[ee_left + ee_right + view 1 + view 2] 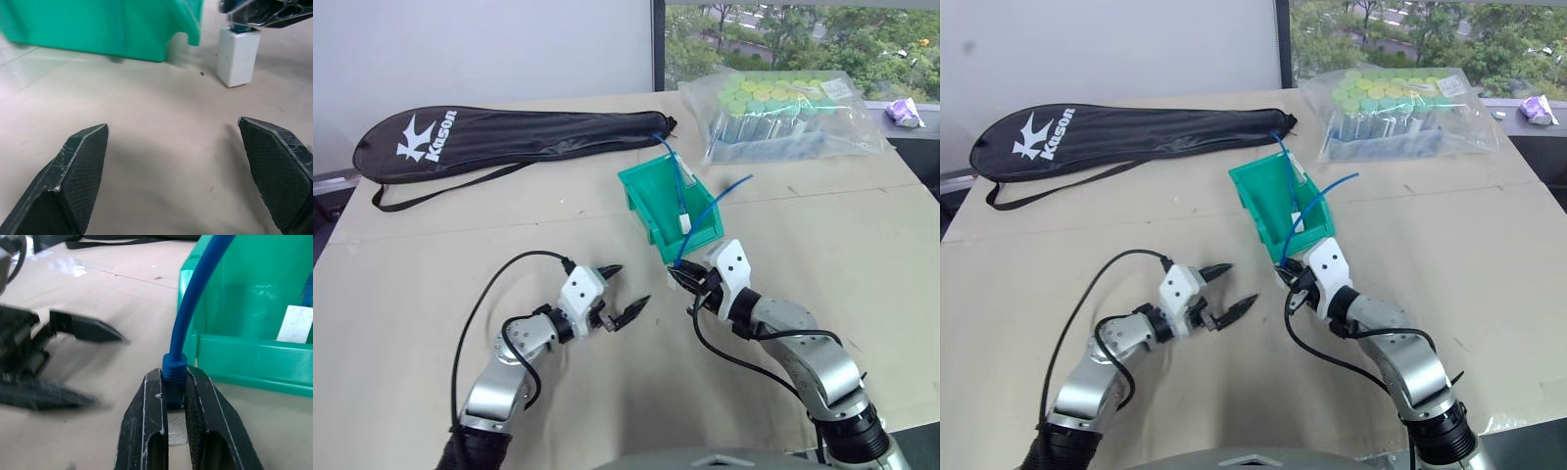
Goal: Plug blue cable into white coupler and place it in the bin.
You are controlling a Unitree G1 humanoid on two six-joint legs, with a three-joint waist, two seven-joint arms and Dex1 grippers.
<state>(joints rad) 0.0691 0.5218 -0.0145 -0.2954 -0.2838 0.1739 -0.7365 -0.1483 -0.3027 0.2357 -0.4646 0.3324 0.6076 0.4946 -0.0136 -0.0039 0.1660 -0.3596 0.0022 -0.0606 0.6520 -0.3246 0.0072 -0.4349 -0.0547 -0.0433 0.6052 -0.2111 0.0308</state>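
Note:
My right gripper (675, 277) is shut on the blue plug end of the blue cable (713, 201), just in front of the bin's near corner. From the grip the cable arcs up over the bin (646, 201), a teal tub. In the left wrist view the white coupler (238, 56) sits on the plug under the right gripper's fingers, at the table surface. I cannot tell whether it touches the table. My left gripper (629, 284) stands open and empty a short way to the left, pointing at the coupler.
Inside the bin lie another blue cable (677, 181) and a white coupler (685, 221). A black racket bag (499, 137) lies at the back left. At the back right is a clear bag of green-capped tubes (783, 113).

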